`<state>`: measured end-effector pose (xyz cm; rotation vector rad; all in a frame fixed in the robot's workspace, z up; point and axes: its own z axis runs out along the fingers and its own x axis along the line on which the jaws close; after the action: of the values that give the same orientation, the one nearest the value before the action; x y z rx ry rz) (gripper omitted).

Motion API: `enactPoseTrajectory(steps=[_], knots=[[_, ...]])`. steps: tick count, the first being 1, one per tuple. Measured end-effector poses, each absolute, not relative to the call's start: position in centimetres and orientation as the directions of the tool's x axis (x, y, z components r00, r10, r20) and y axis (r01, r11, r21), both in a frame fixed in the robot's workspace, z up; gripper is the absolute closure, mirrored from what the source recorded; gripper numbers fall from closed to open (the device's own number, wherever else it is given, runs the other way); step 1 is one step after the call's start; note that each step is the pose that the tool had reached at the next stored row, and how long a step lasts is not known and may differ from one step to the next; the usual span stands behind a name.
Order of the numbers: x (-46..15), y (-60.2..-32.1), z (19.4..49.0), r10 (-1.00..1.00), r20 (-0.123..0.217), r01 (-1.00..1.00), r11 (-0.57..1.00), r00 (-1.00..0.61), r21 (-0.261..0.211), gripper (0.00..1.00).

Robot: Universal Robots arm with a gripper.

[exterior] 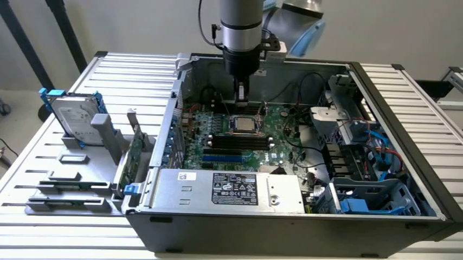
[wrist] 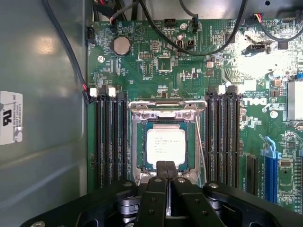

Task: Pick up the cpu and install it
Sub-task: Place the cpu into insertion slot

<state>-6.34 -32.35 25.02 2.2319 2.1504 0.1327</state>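
Gripper (exterior: 241, 97) pinched shut above the seated cpu (exterior: 244, 124)
Memory slots (wrist: 109, 137) flank the socket (wrist: 140, 146), whose frame (wrist: 166, 108) stands open, probably to admit the chip; the cpu lies flat inside it. The closed fingertips (wrist: 162, 168) sit at the socket's edge, holding nothing visible, and hide that edge, so contact is unclear.

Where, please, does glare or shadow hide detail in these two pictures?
Wrist view: glare washes out a patch of the circuit board, and a softer bright spot sits on the case wall; the chip shows its print. Exterior view: even light, no glare on the chip.
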Motion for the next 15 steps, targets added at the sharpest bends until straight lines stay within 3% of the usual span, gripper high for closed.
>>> enactPoseTrajectory(steps=[15], knots=[[-7.5, -32.8, 26.4, 0.999, 0.036, 0.996, -0.039, 0.036, 0.083, 0.89]])
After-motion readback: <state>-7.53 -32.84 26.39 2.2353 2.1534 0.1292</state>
